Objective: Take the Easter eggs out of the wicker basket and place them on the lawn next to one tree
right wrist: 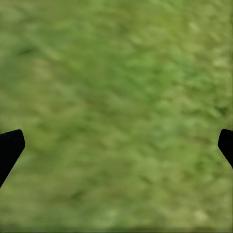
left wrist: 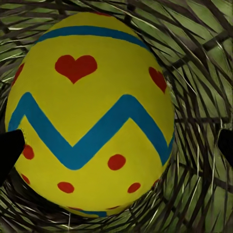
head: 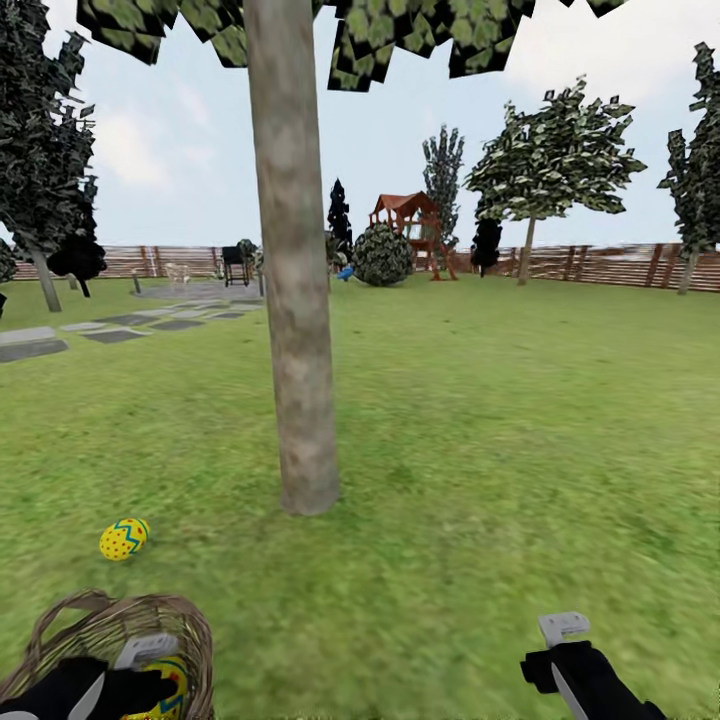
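Black arms, pale grey claws (head: 563, 628)

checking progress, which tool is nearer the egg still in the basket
Left. The left tool is down inside the wicker basket, open around the Easter egg there. The right tool hangs open over bare lawn, well off to the basket's right.

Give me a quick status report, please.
Left gripper open inside brown wicker basket, around yellow egg. Right gripper open over lawn. Nothing blocking.

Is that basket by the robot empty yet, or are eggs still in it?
Not empty: the wicker basket holds at least one egg, between the left gripper fingertips.
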### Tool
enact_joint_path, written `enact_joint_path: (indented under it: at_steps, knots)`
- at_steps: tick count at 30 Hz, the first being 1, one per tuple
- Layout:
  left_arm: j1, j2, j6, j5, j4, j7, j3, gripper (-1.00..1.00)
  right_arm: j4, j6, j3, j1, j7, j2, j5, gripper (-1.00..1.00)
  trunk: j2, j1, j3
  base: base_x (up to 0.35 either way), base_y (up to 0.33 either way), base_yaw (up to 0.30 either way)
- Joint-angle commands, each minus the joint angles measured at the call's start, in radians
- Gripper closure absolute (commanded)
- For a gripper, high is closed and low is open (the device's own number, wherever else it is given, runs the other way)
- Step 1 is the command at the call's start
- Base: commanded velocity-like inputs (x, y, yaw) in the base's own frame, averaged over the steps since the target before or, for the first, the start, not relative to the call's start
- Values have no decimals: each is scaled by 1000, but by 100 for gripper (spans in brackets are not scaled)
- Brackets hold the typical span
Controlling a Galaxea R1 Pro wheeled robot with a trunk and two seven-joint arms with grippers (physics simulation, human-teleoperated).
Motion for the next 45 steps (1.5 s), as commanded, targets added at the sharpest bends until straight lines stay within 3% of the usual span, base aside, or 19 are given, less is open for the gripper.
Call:
enact_joint_path:
  at_steps: [1, 15, 27, 45]
  knots:
    - [0, 1, 6, -11, -2, -6, 9, -100, -1, 6, 6, 0, -4, 0, 4, -100, -1, 0, -5, 0, 0, 0]
    - [0, 11, 5, -10, -9, -4, 12, -100, 0, 6, 7, 0, -4, 2, 7, -100, -1, 0, -5, 0, 0, 0]
    - [0, 5, 5, -7, -9, -6, 13, -100, 0, 5, 6, 0, -4, 1, 8, -100, -4, 6, -52, 0, 0, 0]
    - [0, 5, -2, -7, -8, -6, 12, -100, 17, 2, 8, 0, -5, 2, 9, -100, -4, 6, -52, 69, 9, 0]
